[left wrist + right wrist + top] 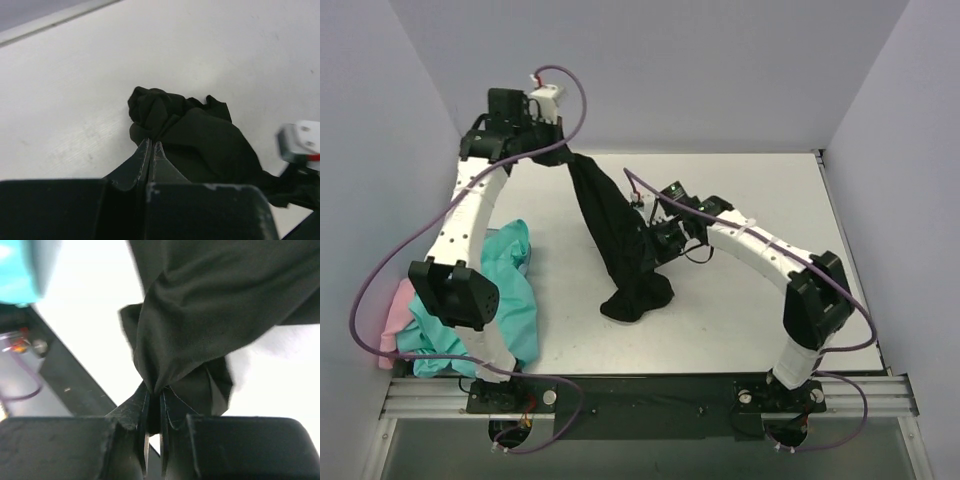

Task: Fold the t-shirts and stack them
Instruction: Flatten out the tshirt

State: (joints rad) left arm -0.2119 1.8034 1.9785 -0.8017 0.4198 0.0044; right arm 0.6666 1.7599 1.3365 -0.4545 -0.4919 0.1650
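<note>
The black t-shirt (616,236) hangs in the air, stretched from my left gripper (558,152) at the back left down to a bunched end resting on the table (636,298). My left gripper (151,143) is shut on the black cloth (200,137). My right gripper (658,236) is shut on a fold of the same shirt midway along it; in the right wrist view the cloth (210,305) rises out of the shut jaws (154,392). Teal t-shirts (510,290) and a pink one (390,315) lie heaped at the near left.
The white table (770,190) is walled at the back and sides. The left arm (470,215) arches over the teal heap. A black rail (650,392) runs along the near edge with both arm bases.
</note>
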